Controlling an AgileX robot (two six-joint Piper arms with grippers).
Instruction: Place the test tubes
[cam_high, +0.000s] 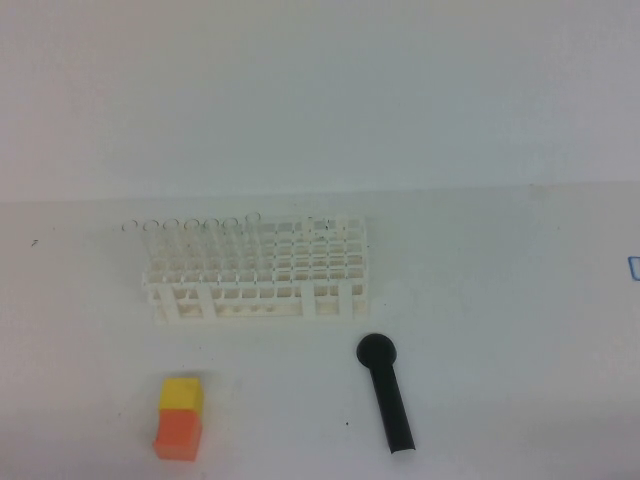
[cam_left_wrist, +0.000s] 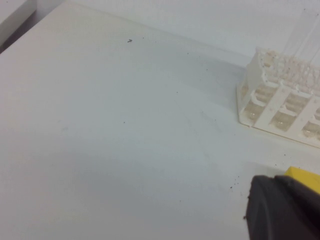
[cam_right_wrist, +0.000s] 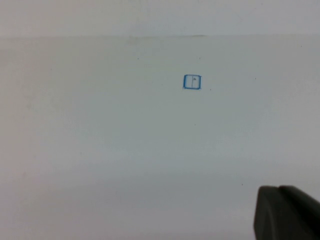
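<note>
Test tubes (cam_high: 190, 235) are standing in the rack (cam_high: 255, 295), along its near row toward the left end. The left gripper (cam_left_wrist: 282, 210) is hovering off the rack's left end, by the yellow block (cam_left_wrist: 305, 176). The right gripper (cam_right_wrist: 287, 215) is hanging well right of the rack. Whether either is open cannot be told. Any tube should be going in upright, centred over a free hole. Nothing readable is showing, only a blue square mark (cam_right_wrist: 192, 81).

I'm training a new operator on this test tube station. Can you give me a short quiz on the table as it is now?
1. True or false: the black tool lies on the table in front of the white rack, apart from it.
2. The clear tubes stand in the rack's: A) left part B) right end C) no part.
3. Fill in: the left pincer hangs near the yellow and orange block, facing the rack; the right pincer is over bare table by a blue ____.
Key: 1 true; 2 A; 3 square.
</note>
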